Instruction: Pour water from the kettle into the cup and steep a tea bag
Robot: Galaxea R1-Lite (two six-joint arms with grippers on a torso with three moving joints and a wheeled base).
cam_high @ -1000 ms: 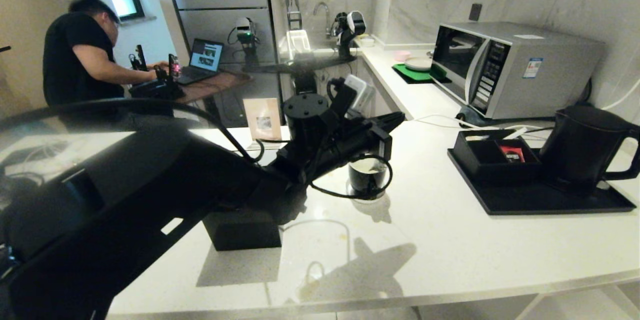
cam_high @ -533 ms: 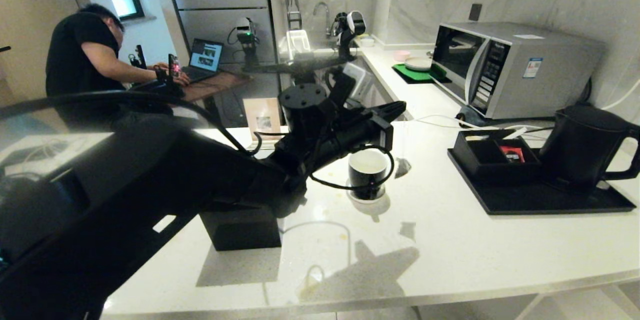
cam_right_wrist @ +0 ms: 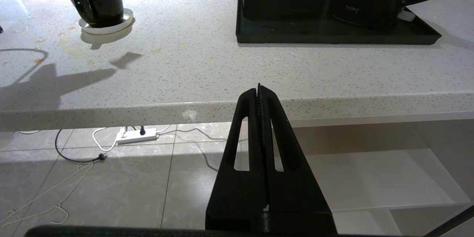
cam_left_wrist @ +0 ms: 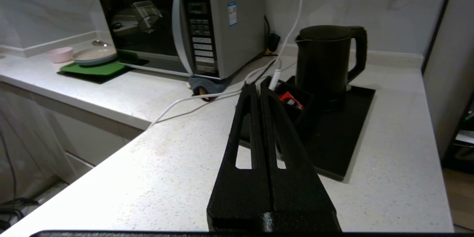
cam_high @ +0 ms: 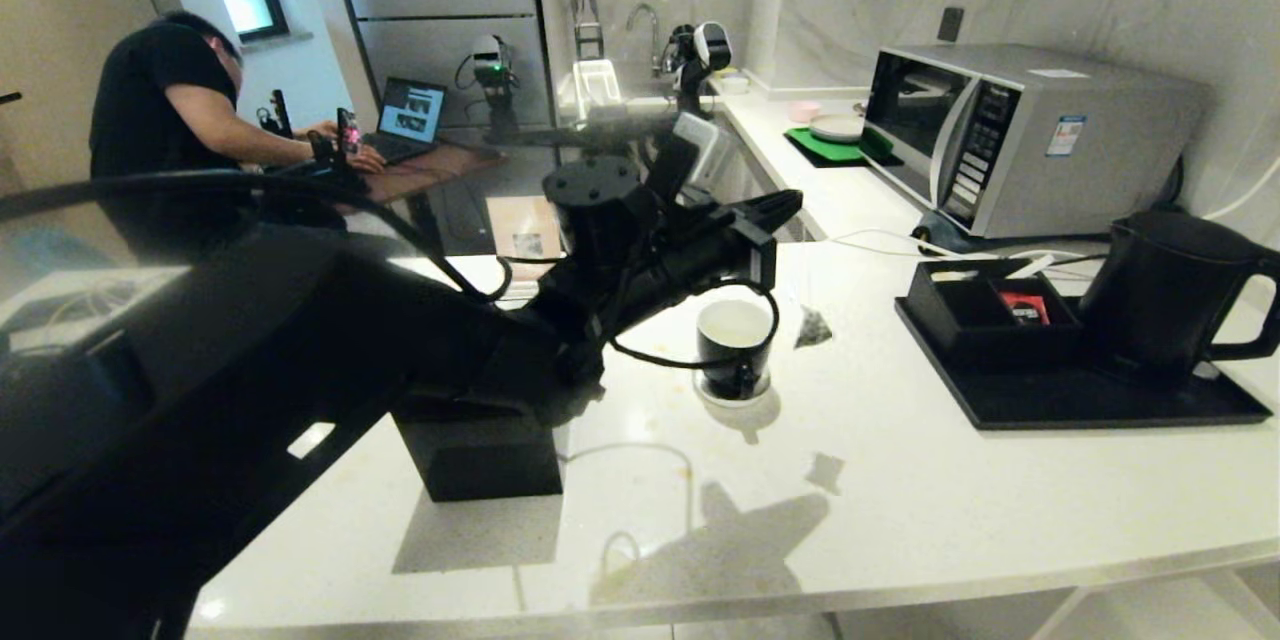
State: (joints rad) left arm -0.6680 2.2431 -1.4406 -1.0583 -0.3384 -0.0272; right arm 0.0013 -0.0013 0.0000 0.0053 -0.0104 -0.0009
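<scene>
Step in hand: dunking the tea bag [cam_high: 813,327], which hangs on its string just beside the cup [cam_high: 735,348], clear of the rim. Centre it over the cup before lowering. The left gripper [cam_high: 790,205] reaches level above the cup, fingers together on the string. The right gripper [cam_right_wrist: 259,90] sits below the table edge, fingers together.

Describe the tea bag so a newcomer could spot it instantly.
Start at the microwave, then drop to the white counter and the black cup. Hanging just beside the cup is the tea bag: a small grey-green pouch, unlike the red sachet.
</scene>
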